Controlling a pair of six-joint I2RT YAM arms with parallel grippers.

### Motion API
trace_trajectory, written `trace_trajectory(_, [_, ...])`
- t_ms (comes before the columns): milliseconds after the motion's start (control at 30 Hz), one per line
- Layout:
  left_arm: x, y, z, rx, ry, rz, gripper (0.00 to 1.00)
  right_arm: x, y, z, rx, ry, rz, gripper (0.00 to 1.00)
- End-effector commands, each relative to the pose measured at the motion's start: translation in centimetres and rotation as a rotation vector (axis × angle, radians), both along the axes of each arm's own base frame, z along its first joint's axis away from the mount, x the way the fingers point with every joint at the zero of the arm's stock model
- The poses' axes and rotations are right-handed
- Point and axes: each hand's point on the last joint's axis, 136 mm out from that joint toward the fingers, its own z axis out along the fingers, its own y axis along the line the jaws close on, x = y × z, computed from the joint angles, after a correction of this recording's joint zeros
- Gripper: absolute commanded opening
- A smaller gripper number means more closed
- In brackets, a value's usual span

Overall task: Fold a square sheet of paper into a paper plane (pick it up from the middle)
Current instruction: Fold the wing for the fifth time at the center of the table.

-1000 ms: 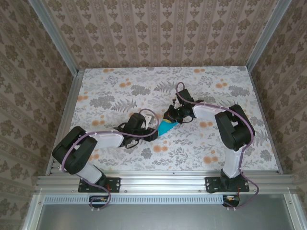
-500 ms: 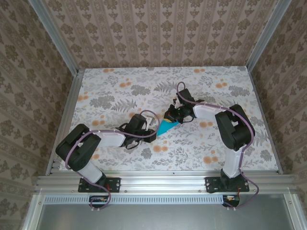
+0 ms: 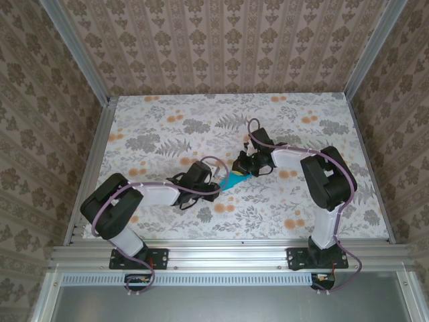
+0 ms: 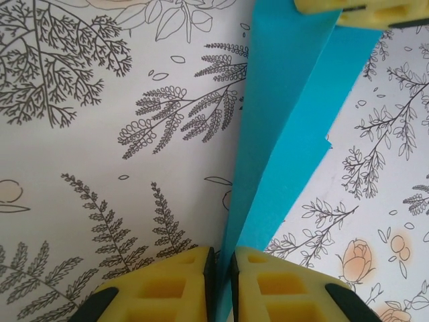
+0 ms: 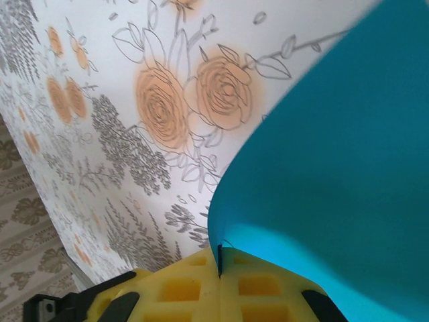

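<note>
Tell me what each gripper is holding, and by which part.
Both hold the folded teal paper: the left gripper pinches its narrow end, the right gripper pinches the opposite, wider end.

Your table [image 3: 147, 127] carries a pale floral cover [image 3: 301, 201] printed with grey ferns, leaves and orange roses. The cover lies flat and smooth across the whole surface. Aluminium rails [image 3: 221, 255] border it at the near edge and along both sides. Just right of centre you have the square sheet of paper [image 3: 234, 180], teal-blue and creased narrow. Whether its lower edge touches the cover cannot be determined.
</note>
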Motion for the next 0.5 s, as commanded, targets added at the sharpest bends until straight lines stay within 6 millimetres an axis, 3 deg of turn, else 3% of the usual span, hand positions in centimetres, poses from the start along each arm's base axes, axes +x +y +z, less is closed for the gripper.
trace_trajectory(0, [-0.8,1.2,-2.2,0.121,0.029,-0.011,0.19,-0.9,-0.2,0.8,-0.001,-0.027,0.044,0.0])
trace_trajectory(467, [-0.9,1.1,-2.7,0.2,0.0,0.002,0.2,-2.4,-0.2,1.3,0.014,-0.03,0.018,0.0])
